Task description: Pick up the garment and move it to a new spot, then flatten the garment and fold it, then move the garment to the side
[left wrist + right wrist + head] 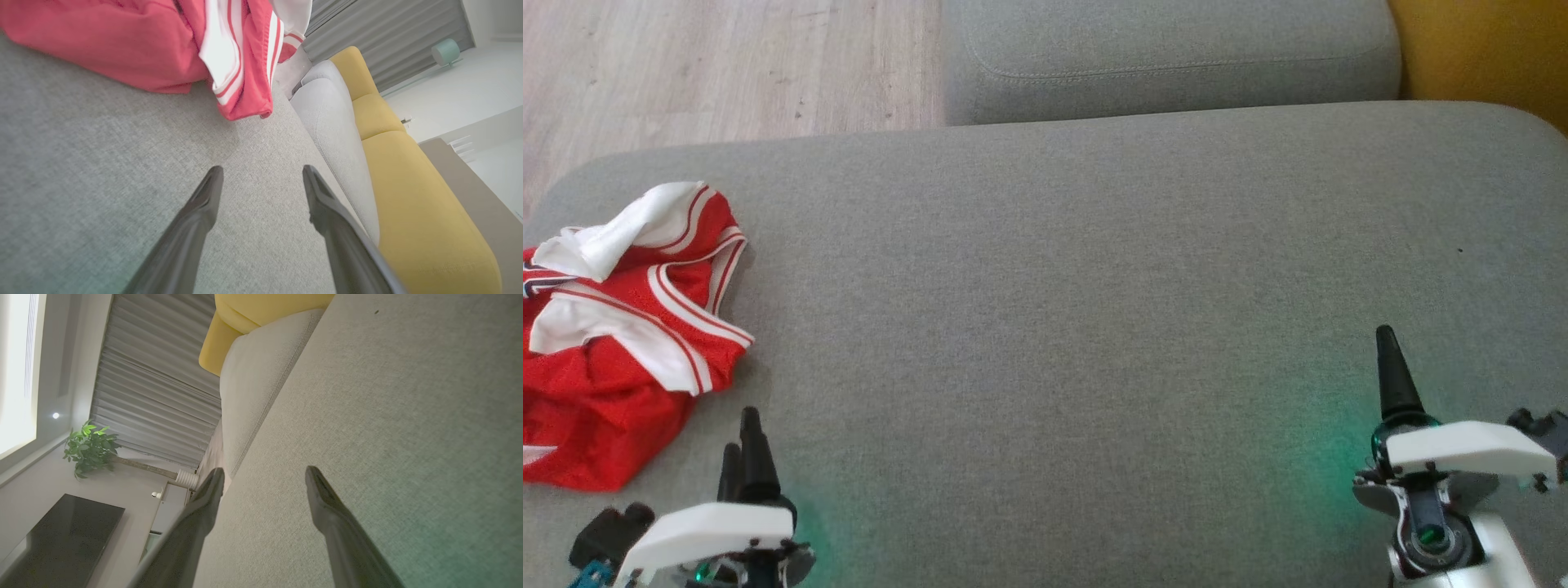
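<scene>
Grey sofa cushion (1094, 286) spanned frame. Left gripper (740, 430) lower left, right gripper (263, 471) lower right; both released, fingers spread, pointing up. Garment (621, 327) crumpled at left edge; open cushion centre and right.

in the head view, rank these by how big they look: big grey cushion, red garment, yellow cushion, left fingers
1. big grey cushion
2. red garment, though cut off at the frame edge
3. yellow cushion, only a corner in frame
4. left fingers, smallest despite being nearest the camera
</scene>
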{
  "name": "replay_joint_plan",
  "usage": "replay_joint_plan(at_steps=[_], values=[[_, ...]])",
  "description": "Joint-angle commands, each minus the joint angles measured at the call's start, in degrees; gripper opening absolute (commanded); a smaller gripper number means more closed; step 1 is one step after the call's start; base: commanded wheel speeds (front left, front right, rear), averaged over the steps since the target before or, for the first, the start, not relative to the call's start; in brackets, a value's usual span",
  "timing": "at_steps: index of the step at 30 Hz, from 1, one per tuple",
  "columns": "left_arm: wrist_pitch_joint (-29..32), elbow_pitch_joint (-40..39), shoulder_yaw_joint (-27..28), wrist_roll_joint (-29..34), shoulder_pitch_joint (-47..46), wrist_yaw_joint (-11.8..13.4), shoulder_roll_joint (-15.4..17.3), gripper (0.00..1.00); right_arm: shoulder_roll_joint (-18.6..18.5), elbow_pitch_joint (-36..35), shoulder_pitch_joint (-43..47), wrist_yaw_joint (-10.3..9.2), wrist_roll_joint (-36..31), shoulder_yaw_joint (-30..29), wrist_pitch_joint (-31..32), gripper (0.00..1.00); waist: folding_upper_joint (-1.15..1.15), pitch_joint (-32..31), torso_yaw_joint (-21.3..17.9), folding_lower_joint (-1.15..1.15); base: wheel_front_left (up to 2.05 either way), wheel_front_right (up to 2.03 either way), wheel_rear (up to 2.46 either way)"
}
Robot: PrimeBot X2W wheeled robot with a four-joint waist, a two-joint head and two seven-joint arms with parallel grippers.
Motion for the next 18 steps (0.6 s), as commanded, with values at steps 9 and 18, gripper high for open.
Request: replay_joint_plan(at_steps=[9, 18], values=[[-2.15, -0.57, -0.68, 8.72, -3.81, 1.31, 1.28, 1.00, -1.63, 0.95, -5.33, -0.02, -8.16, 3.15, -2.23, 1.00, 0.00, 0.32, 0.13, 0.00, 0.00, 0.00, 0.00], [-3.68, -0.50, -1.89, 15.36, -4.39, 2.01, 1.95, 1.00, -1.61, 0.95, -6.36, -0.02, -14.59, 4.24, -3.74, 1.00, 0.00, 0.71, -0.05, 0.00, 0.00, 0.00, 0.00]])
